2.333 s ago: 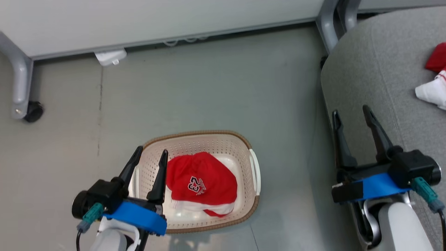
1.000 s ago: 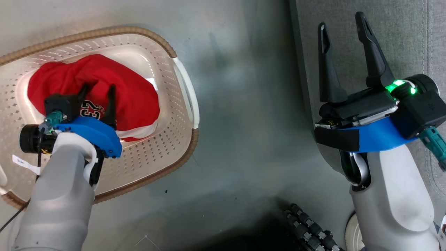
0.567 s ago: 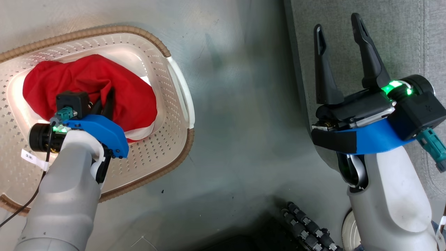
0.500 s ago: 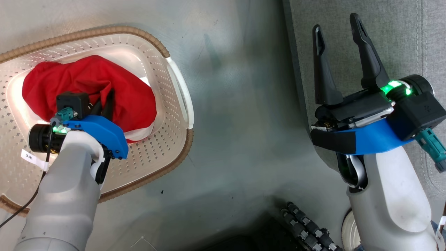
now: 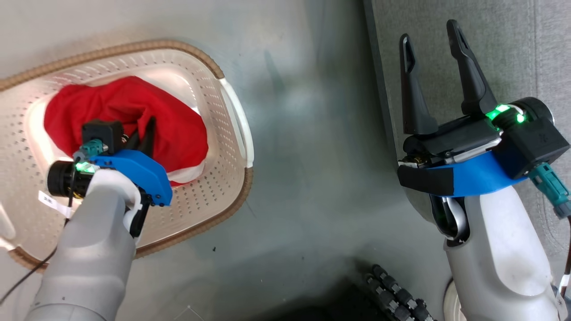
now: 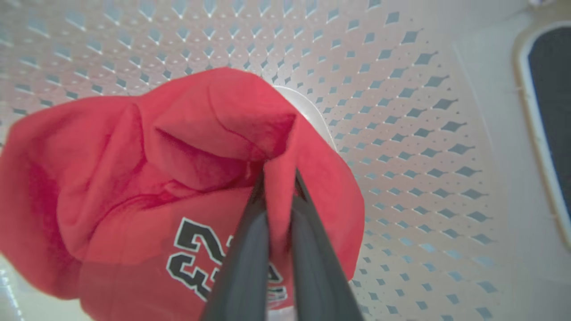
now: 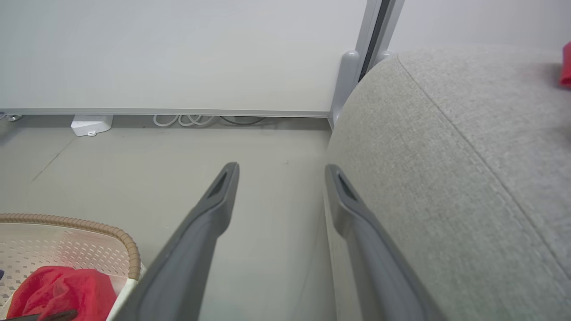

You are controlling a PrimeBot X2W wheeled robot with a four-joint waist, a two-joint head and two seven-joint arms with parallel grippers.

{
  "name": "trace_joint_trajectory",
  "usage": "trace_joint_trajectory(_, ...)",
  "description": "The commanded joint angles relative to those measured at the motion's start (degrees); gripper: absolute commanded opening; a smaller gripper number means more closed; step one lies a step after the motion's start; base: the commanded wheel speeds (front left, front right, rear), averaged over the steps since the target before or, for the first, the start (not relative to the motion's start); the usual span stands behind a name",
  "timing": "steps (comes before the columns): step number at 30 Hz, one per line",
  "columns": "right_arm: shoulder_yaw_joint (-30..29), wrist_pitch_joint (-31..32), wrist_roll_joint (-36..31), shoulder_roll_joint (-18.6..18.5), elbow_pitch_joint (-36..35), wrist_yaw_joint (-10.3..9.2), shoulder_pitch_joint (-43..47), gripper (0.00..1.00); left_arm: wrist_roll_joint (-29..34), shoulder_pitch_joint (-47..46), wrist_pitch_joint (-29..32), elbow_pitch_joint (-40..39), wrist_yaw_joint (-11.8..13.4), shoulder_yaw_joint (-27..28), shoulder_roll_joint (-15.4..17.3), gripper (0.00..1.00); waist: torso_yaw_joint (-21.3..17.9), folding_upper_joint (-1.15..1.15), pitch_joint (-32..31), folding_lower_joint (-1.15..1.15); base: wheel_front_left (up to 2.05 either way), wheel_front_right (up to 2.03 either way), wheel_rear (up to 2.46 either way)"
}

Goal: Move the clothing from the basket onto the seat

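Looks like the grab step. Pinching a fold of the red clothing [image 6: 111,156] with the left gripper [image 6: 279,178], clamped tight on it, down inside the basket [image 5: 169,43] on the left. Holding the right gripper [image 5: 427,31] spread wide and empty by the edge of the seat [image 5: 504,53] on the right. Next, probably: lift clear of the basket, swing right, drop it onto the seat.

The soft red garment [image 6: 111,178] bore a dark, white-edged "23"; the cream perforated plastic basket [image 5: 214,178] had a brown woven-look rim.
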Motion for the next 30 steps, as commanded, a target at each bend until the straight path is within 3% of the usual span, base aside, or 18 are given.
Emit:
trace_joint_trajectory(1, 0.1, 0.0, -0.6, 0.1, 0.4, -0.06, 0.0, 1.00, -0.6, 0.9, -0.2, -0.2, -0.2, -0.4, 0.0, 0.00, 0.8, 0.00, -1.9, 0.00, 0.00, 0.00, 0.00)
trace_joint_trajectory(17, -0.3, 0.0, -2.0, 0.1, 7.6, -0.06, 5.6, 1.00, -3.5, 9.8, -0.2, -5.4, -0.2, -6.8, -3.1, 0.00, 7.2, 0.00, -24.3, 0.00, 0.00, 0.00, 0.00)
trace_joint_trajectory(30, -1.1, 2.4, -3.3, 0.1, 11.6, -0.06, 15.1, 1.00, -8.4, 16.8, -0.2, -15.7, -0.2, -19.2, -4.7, 0.00, 14.9, 0.00, -44.9, 0.00, 0.00, 0.00, 0.00)
